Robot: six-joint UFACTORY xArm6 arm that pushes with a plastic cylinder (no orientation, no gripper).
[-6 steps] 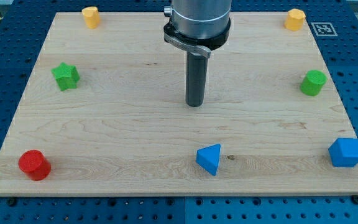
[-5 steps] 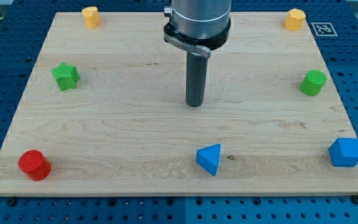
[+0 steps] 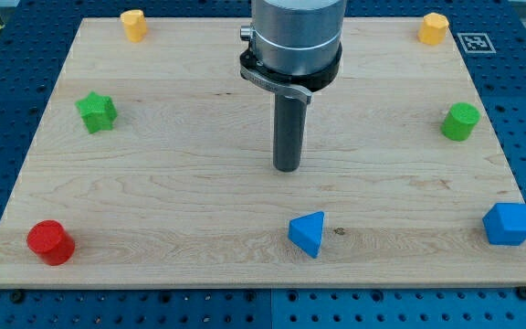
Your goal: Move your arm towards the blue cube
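Observation:
The blue cube (image 3: 508, 224) sits at the view's bottom right corner of the wooden board (image 3: 172, 174). My tip (image 3: 287, 168) rests on the board near the middle, far to the left of the cube and a little above it in the view. A blue triangular block (image 3: 308, 233) lies just below my tip, apart from it.
A red cylinder (image 3: 50, 242) is at bottom left, a green star (image 3: 96, 111) at left, a green cylinder (image 3: 460, 121) at right. Yellow blocks sit at top left (image 3: 133, 24) and top right (image 3: 434, 28).
My tip has moved a short way toward the view's bottom, closer to the blue triangular block. No block has moved.

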